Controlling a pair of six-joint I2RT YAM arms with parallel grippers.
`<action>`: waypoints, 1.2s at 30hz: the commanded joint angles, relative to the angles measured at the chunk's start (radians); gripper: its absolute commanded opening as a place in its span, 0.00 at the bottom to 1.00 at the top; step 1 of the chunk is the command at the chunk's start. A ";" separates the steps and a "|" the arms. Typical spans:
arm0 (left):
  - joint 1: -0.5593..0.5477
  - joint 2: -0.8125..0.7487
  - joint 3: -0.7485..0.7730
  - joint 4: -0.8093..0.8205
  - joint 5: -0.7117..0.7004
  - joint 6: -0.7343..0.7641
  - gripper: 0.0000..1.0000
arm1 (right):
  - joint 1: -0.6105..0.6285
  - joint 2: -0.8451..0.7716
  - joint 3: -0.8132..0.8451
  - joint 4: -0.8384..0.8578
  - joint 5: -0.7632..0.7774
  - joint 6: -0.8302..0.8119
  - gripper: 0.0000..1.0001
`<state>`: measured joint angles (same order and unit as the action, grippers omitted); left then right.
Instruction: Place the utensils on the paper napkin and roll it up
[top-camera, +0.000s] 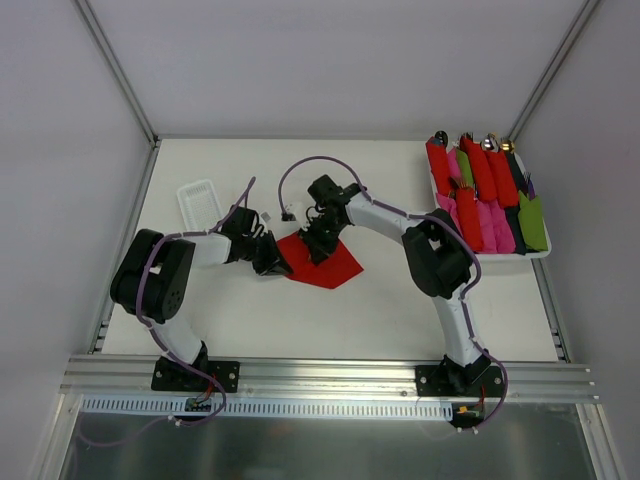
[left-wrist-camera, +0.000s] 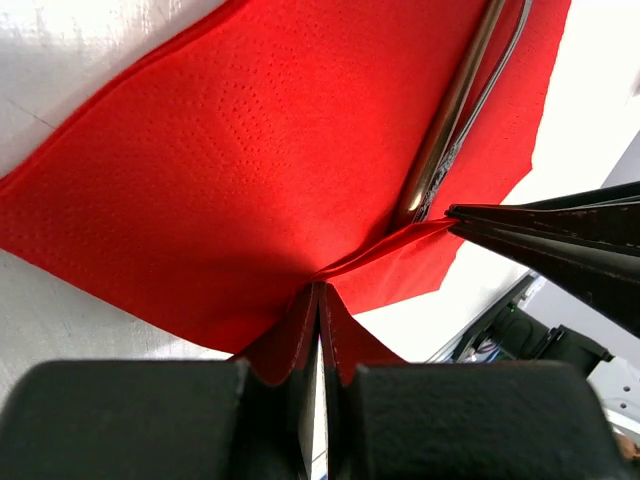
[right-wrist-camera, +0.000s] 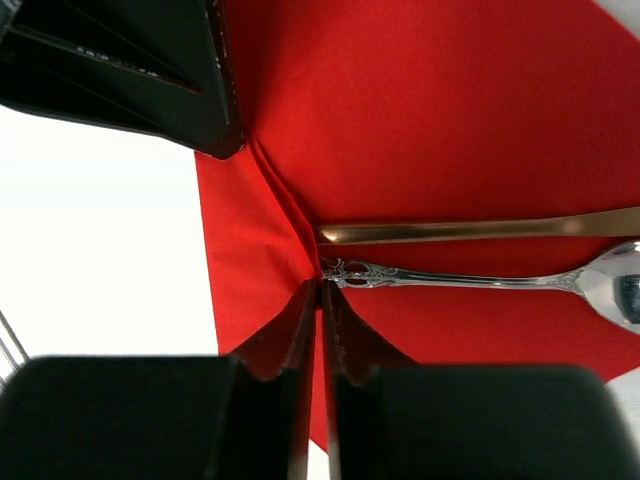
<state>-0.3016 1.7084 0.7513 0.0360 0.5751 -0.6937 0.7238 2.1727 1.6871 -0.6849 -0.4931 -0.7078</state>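
Red paper napkin (top-camera: 340, 268) lies mid-tabletop (top-camera: 400, 310) under the utensils (right-wrist-camera: 470, 230), left claw (left-wrist-camera: 318, 300) and right claw (right-wrist-camera: 320, 295) both pinching its raised edge; best roll it over the handles together, gently, lest it tear.

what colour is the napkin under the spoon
Plain bright red; the paper napkin shows best in the right wrist view.

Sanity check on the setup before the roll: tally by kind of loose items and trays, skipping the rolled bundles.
paper napkin: 1
utensils on the napkin: 2, a spoon and a flat-handled piece whose head is out of view
small white tray: 1
bundle tray: 1
Total: 5
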 joint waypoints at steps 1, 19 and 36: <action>-0.007 0.025 0.011 -0.004 -0.053 -0.024 0.00 | -0.009 -0.013 0.048 -0.013 0.017 0.011 0.11; -0.030 0.092 -0.167 0.198 -0.178 -0.427 0.00 | -0.285 -0.531 -0.499 0.456 -0.168 0.797 0.20; -0.136 0.154 -0.225 0.323 -0.284 -0.682 0.00 | -0.161 -0.291 -0.573 0.679 -0.291 1.038 0.14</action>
<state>-0.4263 1.7863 0.5766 0.5274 0.4515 -1.3815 0.5766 1.8305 1.0710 -0.0460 -0.7284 0.2859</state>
